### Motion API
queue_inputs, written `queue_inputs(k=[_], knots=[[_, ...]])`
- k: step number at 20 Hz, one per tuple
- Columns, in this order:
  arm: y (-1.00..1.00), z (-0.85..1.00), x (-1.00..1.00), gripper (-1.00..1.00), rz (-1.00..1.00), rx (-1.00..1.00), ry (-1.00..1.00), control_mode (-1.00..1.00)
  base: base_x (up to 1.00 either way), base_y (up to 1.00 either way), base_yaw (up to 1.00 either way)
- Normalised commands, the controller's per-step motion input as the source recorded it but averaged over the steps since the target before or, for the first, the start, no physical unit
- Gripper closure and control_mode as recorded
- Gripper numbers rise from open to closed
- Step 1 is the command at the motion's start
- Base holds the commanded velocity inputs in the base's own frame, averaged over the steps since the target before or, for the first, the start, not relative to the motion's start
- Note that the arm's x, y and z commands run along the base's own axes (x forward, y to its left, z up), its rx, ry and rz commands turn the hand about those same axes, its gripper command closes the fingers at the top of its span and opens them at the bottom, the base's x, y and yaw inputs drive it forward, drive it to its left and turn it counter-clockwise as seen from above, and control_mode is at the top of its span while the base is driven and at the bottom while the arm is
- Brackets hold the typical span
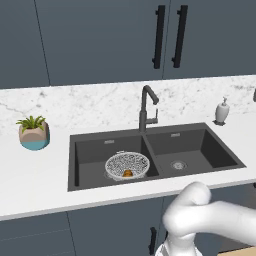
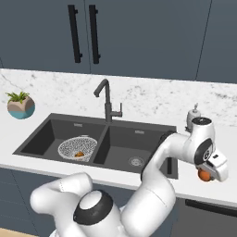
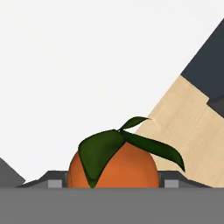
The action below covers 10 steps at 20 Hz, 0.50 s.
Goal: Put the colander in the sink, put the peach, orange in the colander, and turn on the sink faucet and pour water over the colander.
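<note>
sink [image 1: 220, 155] as reference, going left to right. potted plant [image 1: 33, 133] sits on the counter [image 1: 35, 175] well left of the sink. colander [image 1: 127, 166] is in the sink's left basin, over the drain, with one small orange-coloured fruit [image 1: 128, 173] already in it; can't tell from here whether that one is the peach or the orange. faucet [image 1: 146, 107] stands behind the divider between basins, no water running. soap dispenser [image 1: 222, 110] on the counter behind the sink's right end.

gripper [image 2: 207, 175] is low over the counter right of the sink, near the front edge, jaws narrowed on a second fruit [image 3: 113, 169] with green leaves; i'd call it held, looks orange-coloured so probably the orange.

risks: round fruit, thin grip, could roll out on the long swing over to the left basin. dropped short, it lands in the right basin or rolls off the front edge. arm could also clip the faucet on the way.

surface: white marbled counter and backsplash, dark grey cabinets [image 1: 100, 40] above with black bar handles, light wood floor.
</note>
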Motion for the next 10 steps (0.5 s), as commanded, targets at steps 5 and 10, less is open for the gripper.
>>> queue_inputs(k=[5, 10], knots=[[0.77, 0.52, 0.00, 1.00, 0.05, 0.06, 0.00, -1.00, 0.00, 0.00, 0.00], [0.89, 0.35, 0.00, 1.00, 0.06, 0.03, 0.10, -1.00, 0.00, 0.00, 0.00]])
